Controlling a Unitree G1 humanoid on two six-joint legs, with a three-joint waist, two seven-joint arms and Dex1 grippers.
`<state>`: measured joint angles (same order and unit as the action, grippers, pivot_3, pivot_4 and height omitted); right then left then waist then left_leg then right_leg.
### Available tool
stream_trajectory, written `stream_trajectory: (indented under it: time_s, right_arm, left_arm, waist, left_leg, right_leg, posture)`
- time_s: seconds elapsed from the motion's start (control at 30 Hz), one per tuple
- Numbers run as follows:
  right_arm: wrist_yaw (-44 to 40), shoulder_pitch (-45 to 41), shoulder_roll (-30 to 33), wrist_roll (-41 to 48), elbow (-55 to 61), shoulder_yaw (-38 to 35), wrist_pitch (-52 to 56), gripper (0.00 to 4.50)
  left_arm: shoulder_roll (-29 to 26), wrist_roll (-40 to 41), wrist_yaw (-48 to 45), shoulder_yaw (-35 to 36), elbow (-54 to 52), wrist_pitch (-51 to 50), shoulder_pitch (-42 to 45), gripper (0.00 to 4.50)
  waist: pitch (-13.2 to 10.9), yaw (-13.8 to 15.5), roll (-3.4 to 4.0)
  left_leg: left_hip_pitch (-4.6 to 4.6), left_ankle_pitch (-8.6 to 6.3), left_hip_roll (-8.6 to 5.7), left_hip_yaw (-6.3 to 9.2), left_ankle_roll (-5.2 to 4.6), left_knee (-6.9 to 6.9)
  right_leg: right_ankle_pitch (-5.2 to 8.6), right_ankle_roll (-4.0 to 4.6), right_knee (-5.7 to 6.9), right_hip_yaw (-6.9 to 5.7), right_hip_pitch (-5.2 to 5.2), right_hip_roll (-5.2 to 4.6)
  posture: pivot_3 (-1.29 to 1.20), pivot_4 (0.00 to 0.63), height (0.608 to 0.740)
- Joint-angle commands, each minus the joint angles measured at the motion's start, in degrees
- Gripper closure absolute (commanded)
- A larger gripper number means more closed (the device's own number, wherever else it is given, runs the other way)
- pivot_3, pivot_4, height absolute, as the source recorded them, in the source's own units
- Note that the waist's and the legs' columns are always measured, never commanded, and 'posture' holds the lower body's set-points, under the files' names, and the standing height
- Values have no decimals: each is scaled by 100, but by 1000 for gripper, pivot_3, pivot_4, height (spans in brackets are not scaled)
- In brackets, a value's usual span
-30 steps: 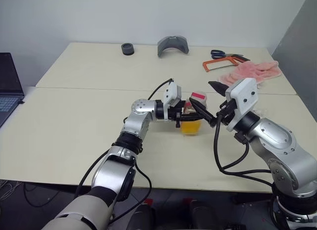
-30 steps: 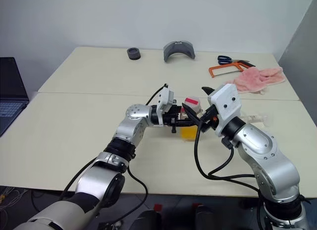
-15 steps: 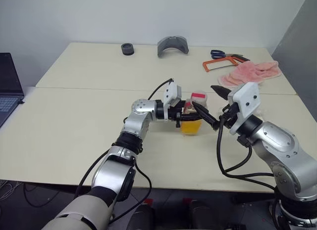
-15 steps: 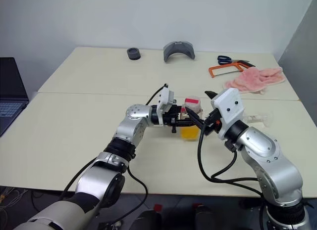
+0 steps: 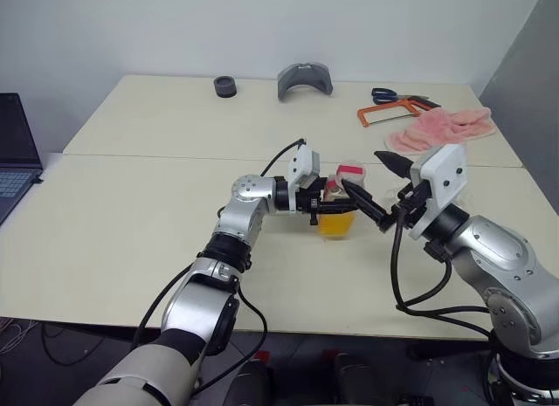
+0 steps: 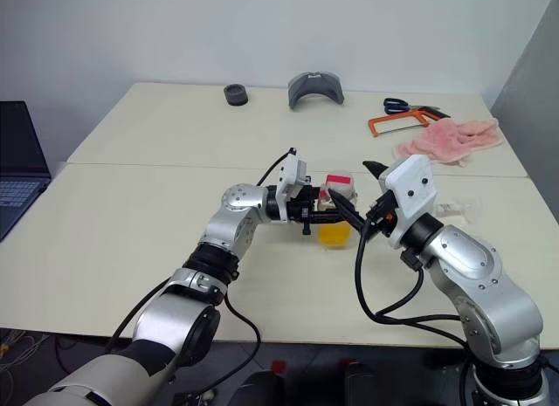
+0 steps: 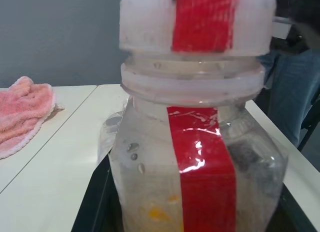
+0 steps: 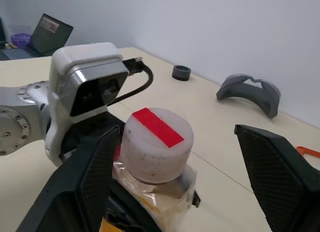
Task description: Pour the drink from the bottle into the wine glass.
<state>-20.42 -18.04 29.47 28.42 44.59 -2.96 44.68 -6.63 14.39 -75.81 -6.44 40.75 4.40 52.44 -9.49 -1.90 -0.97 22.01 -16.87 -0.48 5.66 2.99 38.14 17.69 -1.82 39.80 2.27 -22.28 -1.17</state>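
A dark laptop [image 5: 16,153] is being shown at the left edge of the pale beige two-part tabletop [image 5: 140,205]. At its centre, the small clear red-striped plastic bottle [image 5: 339,205] is being clamped upright by the left gripper [image 5: 325,207]. The right gripper [image 5: 374,189] is being held spread wide around its white cap [image 8: 157,143]. A pink cloth [image 5: 441,127] is lying far right, before a plain white wall [image 5: 262,26].

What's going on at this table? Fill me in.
The robot's left gripper is shut on a small bottle of orange drink, holding it upright over the table. The cap is on. The right gripper is open, its fingers on either side of the cap without touching it. A wine glass lies just beyond the right arm. Nothing has been poured.
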Motion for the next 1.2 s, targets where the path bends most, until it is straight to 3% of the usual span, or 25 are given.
stream_trajectory:
  time_s: [0.03,1.17,1.2]
  right_arm:
    - [-84,11,71,187,240,-156,11,562]
    - [-273,-819,170,875,-654,-120,388,562]
    - [-280,-824,177,888,-664,-113,397,957]
  left_arm:
    - [6,97,-17,70,-229,105,119,2847]
    - [34,92,-52,43,-256,211,63,2864]
    - [34,92,-50,43,-256,212,62,2864]
  waist:
    - [0,0,0]
    - [0,0,0]
    - [0,0,0]
  left_leg:
    - [0,0,0,0,0,0]
    - [0,0,2,0,0,0]
    - [0,0,2,0,0,0]
  right_leg:
    - [0,0,0,0,0,0]
    - [0,0,0,0,0,0]
    - [0,0,0,0,0,0]
  posture:
    - [0,150,740]
    - [0,150,740]
    - [0,150,740]
